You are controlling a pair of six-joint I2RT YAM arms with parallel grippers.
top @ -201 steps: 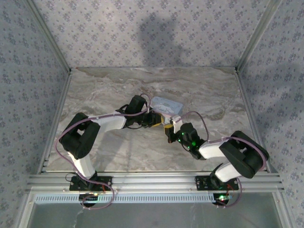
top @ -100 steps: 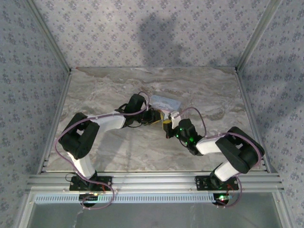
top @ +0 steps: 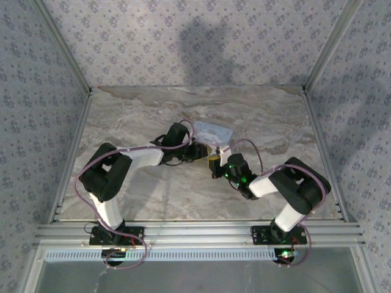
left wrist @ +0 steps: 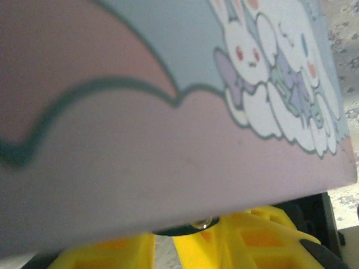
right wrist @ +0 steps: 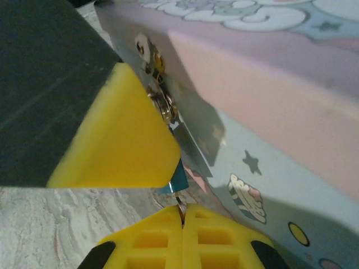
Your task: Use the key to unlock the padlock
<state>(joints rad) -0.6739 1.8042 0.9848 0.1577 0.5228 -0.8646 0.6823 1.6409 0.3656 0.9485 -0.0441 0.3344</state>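
1. Right gripper [right wrist: 182, 214]: fingertips pressed together on a thin metal sliver. I judge this to be the key [right wrist: 179, 200], which runs up into the padlock [right wrist: 178, 180].
2. Padlock: hangs on the front face of the tin [right wrist: 269, 112], below the hasp [right wrist: 147, 53]. A blue corner and a brassy-silver ring above it are visible. The rest sits behind a yellow left finger [right wrist: 118, 140].
3. Left gripper [left wrist: 164, 242]: set against the tin's lower edge, with a narrow gap between the fingers. A small dark and silvery object sits at that gap. Whether it is gripped cannot be told.
4. Position: from above, both grippers meet at the tin's near side, around the middle of the table [top: 140, 116].
5. Step in hand, as judged: the key is at or in the lock and the turn is due. Recommendations:
   - Rotate the right wrist about the key's own axis, with no sideways pull.
   - Keep the pinch firm so the key does not slip between the pads.
   - Have the left gripper steady the lock body so it does not swing with the twist.
   - Brace the tin, which looks light and may slide.
6. Not verifiable:
   - The keyhole and how deep the key sits.
   - Whether the shackle is latched.
   - Most of the lock body.
   - The left wrist view is very close and blurred.
   - The overhead view is too small to show lock or key.
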